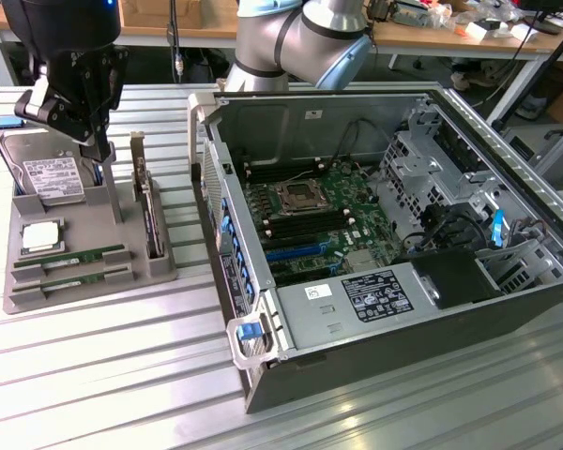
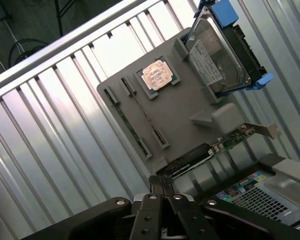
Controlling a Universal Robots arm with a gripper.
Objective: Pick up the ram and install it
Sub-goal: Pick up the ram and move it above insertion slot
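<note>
Two ram sticks, thin and green, lie edge-up in slots at the front of a grey holder tray (image 1: 159,267): one ram stick (image 1: 70,255) behind, the other (image 1: 72,277) in front. In the wrist view they run side by side across the tray (image 2: 182,112), one ram stick (image 2: 124,119) beside the other (image 2: 146,116). My black gripper (image 1: 100,145) hangs above the tray's back, near the hard drive and well above the sticks. Its fingers (image 2: 162,180) are shut with nothing between them.
The tray also carries a hard drive (image 1: 52,178), a silver processor (image 1: 39,236) and an upright expansion card (image 1: 145,206). To the exterior view's right stands the open computer case (image 1: 291,319) with its motherboard (image 1: 310,211) exposed. The table is ribbed metal.
</note>
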